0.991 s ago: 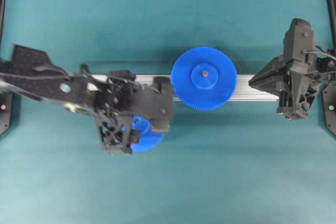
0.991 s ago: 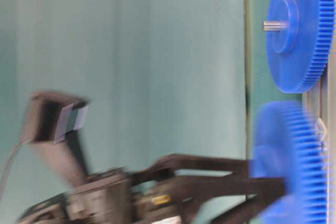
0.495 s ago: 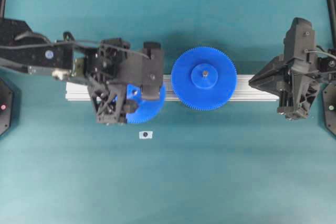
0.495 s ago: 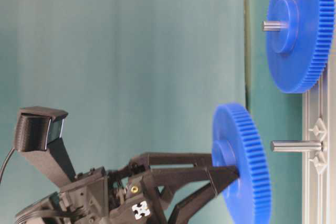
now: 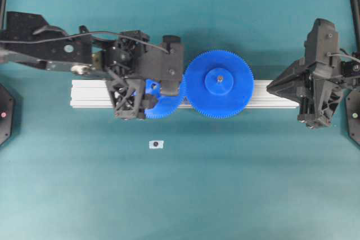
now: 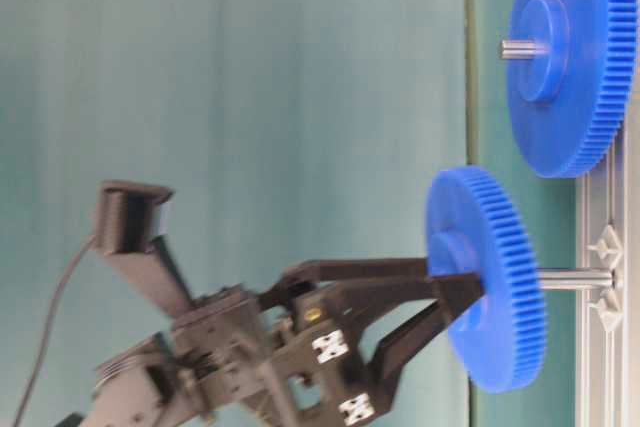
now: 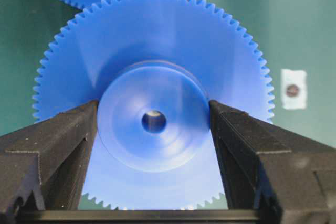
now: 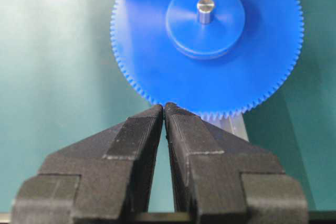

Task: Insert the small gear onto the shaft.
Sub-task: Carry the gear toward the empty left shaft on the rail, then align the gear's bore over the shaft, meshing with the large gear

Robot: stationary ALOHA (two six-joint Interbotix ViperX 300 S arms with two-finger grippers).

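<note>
Left gripper (image 7: pixel 153 124) pinches small gear (image 7: pixel 152 93) by its smooth raised hub, jaws either side of centre hole; since a moment ago gear has come up over the ribbed aluminium rail (image 5: pixel 90 95), thin grey metal shaft (image 6: pixel 575 278) tip now at its far face, teeth beside larger gear (image 5: pixel 219 84). Right gripper (image 8: pixel 165 109) unmoved beyond, matte black jaws pressed together, empty

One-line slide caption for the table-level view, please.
Left gripper holds the small gear by its hub, at the tip of the shaft.
</note>
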